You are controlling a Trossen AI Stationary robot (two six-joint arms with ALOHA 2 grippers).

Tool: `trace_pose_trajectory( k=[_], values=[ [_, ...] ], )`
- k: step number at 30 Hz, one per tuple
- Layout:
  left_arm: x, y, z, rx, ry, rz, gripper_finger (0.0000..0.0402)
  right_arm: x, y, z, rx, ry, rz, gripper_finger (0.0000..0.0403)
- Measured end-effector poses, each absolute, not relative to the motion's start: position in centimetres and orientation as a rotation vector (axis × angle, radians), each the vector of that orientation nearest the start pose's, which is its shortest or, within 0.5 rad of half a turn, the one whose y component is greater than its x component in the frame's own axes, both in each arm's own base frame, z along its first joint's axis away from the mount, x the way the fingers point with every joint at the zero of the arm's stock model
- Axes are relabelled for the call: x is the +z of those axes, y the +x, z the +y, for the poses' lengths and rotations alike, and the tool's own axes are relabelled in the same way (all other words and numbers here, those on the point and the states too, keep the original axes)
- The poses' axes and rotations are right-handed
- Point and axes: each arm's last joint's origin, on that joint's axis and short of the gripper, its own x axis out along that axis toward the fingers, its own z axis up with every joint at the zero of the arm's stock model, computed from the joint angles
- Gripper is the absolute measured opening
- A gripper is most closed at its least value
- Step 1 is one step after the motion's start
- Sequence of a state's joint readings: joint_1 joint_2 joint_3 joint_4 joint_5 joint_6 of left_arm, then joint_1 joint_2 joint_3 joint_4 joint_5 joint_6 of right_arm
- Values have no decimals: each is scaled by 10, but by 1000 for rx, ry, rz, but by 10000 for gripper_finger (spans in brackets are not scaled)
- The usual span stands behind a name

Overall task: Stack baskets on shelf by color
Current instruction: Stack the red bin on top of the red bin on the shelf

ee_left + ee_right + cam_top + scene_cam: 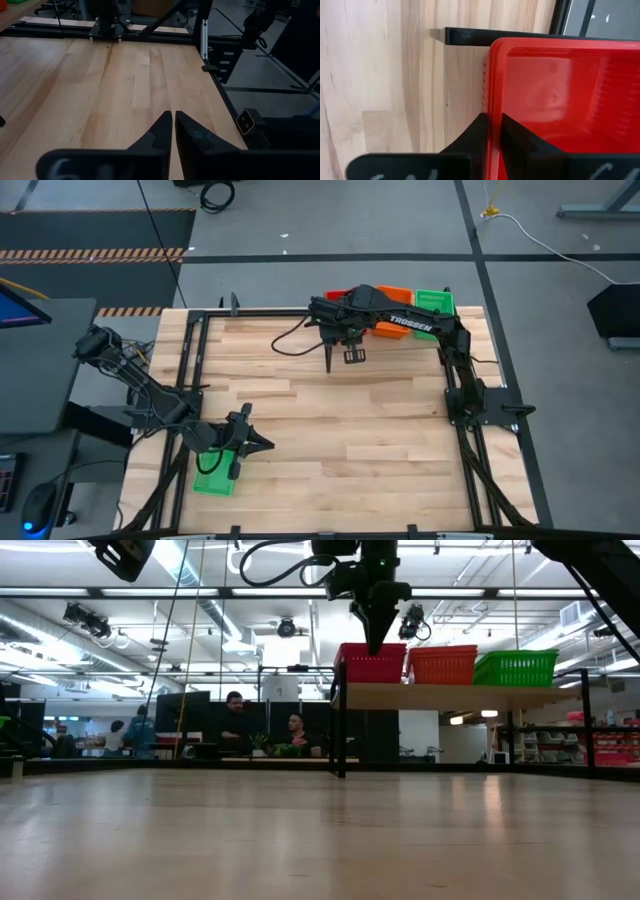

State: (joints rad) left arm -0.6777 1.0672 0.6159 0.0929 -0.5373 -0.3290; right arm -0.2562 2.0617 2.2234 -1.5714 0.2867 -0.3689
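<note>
The right gripper [493,131] jaws straddled the red basket's [555,100] rim on the shelf [450,695], seemingly clenched on it; left gripper [173,131] jaws closed empty

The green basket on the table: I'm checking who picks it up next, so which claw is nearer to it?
Left. The left claw hangs just beside the green basket at the table's near-left corner. The right claw is far across the table by the shelf, at the red basket.

Right gripper [493,131] had its two dark fingers nearly together, straddling the rim of the red basket [560,95]. Basket sat on the light-wood shelf [420,90], black bar [470,36] beyond.
</note>
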Motion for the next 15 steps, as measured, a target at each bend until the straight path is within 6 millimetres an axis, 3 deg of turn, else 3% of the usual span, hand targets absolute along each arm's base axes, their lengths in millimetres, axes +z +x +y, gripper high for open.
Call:
trace_pose_trajectory(
  k=[11,15],
  values=[
    [249,185,-130,-88,-120,316,24,341,377,-105,-203,-295,1483,65],
    [246,184,-129,-82,-109,343,25,353,372,-95,-218,-284,1442,66]
  ],
)
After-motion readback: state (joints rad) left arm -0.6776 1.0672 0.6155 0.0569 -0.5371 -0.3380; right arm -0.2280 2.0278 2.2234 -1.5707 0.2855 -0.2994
